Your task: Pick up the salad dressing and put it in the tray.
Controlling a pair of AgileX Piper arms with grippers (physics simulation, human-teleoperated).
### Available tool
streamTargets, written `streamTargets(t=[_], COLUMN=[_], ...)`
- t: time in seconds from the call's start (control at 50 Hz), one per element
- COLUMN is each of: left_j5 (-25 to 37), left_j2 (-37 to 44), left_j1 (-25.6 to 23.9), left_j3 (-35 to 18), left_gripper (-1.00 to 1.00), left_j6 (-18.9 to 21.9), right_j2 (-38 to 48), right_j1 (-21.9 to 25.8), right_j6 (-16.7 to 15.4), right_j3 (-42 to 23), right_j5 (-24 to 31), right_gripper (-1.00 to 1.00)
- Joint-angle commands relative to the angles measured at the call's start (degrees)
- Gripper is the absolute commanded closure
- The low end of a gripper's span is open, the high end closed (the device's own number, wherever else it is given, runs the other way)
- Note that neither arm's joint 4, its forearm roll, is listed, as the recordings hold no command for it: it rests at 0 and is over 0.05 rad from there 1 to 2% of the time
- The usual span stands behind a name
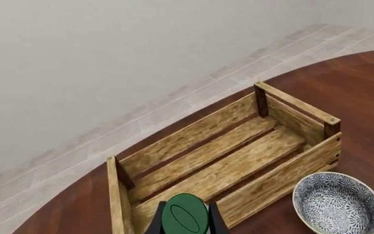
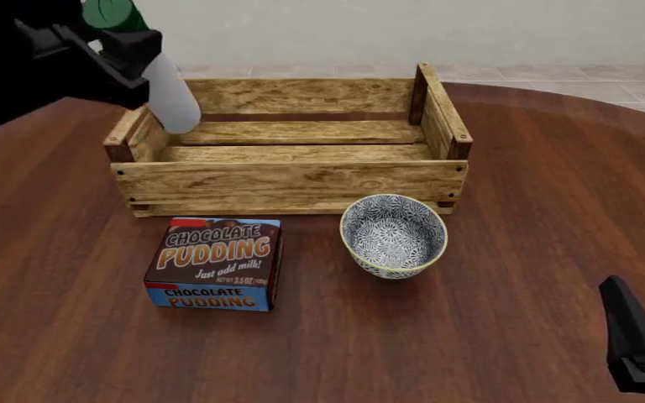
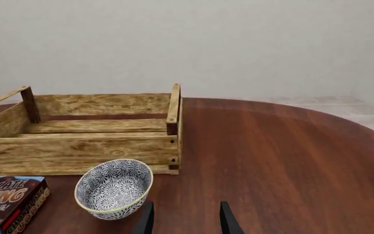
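The left gripper [image 2: 132, 63] is clamped on the salad dressing [image 2: 169, 94], holding it tilted in the air above the tray's [image 2: 289, 180] left end, cap [image 2: 114, 13] up and away toward ten o'clock. From the left wrist the dark green cap [image 1: 184, 214] sits between the fingers with the tray's [image 1: 274, 175] bare slats [image 1: 233, 161] below.

The round table's [image 2: 524, 252] far edge curves past the tray at twelve to two o'clock. The whole right side is open wood. In front of the tray, at six o'clock from it, stand the blue-patterned bowl [image 2: 393, 235] and the chocolate pudding box [image 2: 216, 264], set apart from each other and near the tray's front wall.

The right gripper [image 3: 185, 217] waits low at four o'clock, fingers spread apart, with nothing between them.
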Motion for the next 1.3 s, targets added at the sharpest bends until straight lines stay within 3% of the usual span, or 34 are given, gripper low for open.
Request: streamTargets(t=[0.02,0.26,0.56,0.64,1.3], left_j5=[-3.18,-4.71,-3.15,-1.39,5.15], left_j2=[7.76,17.21,30.16,33.72,53.79], left_j1=[-1.67,-2.23,0.03,1.2,5.35], left_j3=[-5.02,-11.3,-23.29,-27.4,-46.28], left_gripper=[1.0,1.0,1.0,1.0,1.0], left_j6=[0.88,0.34,-1.09,-2.95,-5.56], right_j2=[-0.18,-0.24,-0.26,-0.26,-0.26], right_j1=[0.11,0.13,0.09,-0.28,-1.1], right_j6=[-0.22,0.36,0.17,0.21,1.37], right_j3=[0.06,0.05,0.06,0.07,0.0], right_j5=[-0.2,-0.58,-0.81,-0.87,-1.29], right_gripper=[-1.0,-1.0,-1.0,-1.0,-1.0])
